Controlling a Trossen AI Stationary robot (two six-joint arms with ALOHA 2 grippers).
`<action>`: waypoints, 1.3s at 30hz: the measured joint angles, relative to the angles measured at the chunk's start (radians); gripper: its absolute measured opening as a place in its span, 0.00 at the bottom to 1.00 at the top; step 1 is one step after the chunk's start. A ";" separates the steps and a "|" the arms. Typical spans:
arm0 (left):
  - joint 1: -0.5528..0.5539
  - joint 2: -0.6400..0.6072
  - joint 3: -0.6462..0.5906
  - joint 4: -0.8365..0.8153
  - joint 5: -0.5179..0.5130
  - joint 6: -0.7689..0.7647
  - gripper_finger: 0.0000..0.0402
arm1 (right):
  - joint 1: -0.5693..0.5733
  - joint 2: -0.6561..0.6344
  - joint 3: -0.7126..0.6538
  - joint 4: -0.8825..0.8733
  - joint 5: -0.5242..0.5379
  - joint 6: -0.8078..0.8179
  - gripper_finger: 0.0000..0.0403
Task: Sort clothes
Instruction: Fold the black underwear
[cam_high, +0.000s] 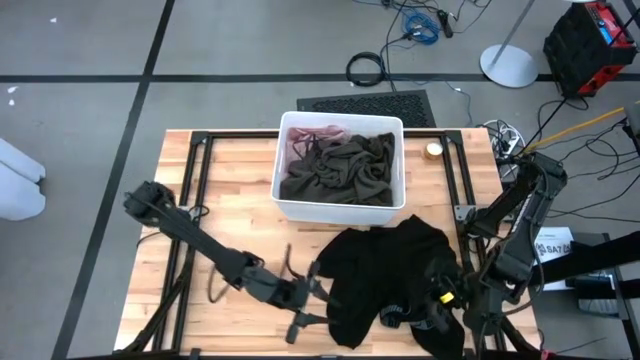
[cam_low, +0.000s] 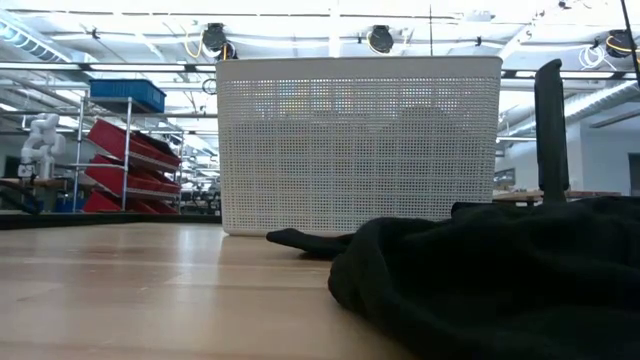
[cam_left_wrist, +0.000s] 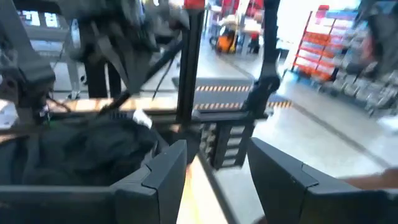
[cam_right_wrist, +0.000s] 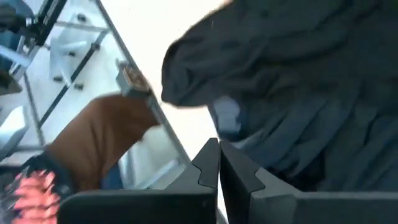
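Black garment (cam_high: 395, 270) was slumped at the table's 5 o'clock, just in front of the white bin (cam_high: 340, 208).
Looked limp and light, so I'd pinch a raised fold; left gripper (cam_high: 318, 300) sat partly open beside it, right gripper (cam_right_wrist: 217, 163) was shut, empty.

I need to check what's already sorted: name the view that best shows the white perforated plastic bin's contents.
The high view: it looks straight into the white perforated plastic bin, showing an olive-green garment and a pink one. The low view shows only the bin's outer wall; neither wrist view shows it.

black garment (cam_high: 390, 270) cut off at frame bottom, right gripper (cam_high: 440, 325) partly hidden
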 joint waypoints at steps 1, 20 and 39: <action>0.002 0.034 0.008 0.013 -0.001 0.007 0.45 | -0.002 0.000 0.000 -0.005 0.032 -0.016 0.00; 0.054 0.582 0.439 0.010 -0.156 -0.018 0.45 | -0.002 0.000 0.000 -0.039 0.275 -0.175 0.00; 0.061 0.698 0.666 -0.191 -0.295 -0.068 0.45 | -0.008 0.000 0.000 -0.057 0.272 -0.175 0.00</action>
